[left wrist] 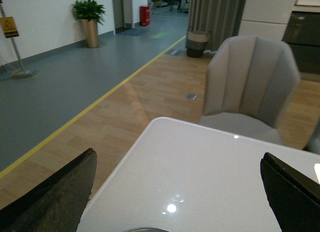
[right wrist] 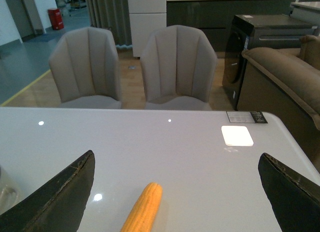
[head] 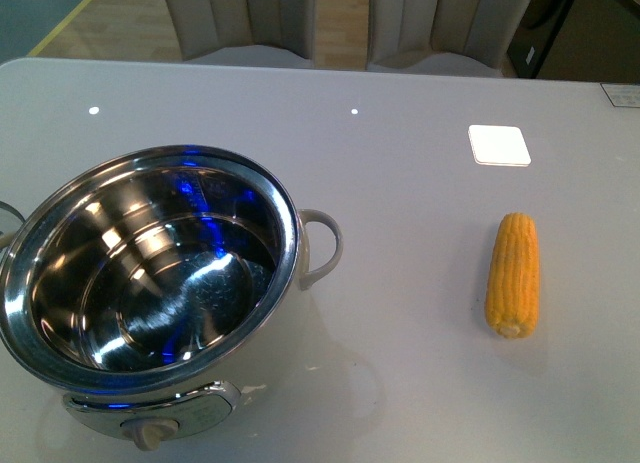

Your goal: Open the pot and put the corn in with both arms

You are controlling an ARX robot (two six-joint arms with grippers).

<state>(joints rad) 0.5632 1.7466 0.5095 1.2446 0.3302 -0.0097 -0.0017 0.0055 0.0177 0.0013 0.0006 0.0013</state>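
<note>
Glossy white table (head: 400, 163), open pot (head: 292, 233), corn (head: 513, 275), grey chairs (right wrist: 177, 61), wood floor (left wrist: 145, 99)

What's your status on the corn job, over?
Left gripper open, right gripper open, both empty. Pot uncovered, nothing inside. Corn on table, right of pot, untouched. Nothing between them.

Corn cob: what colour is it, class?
The corn cob is yellow-orange, clearest in the front view.

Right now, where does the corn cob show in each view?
Front view: corn cob lies well to the right of the pot.
Left wrist view: not in it.
Right wrist view: corn cob close to the camera.
Shared landmark: the white square beyond the cob, in both those views.
</note>
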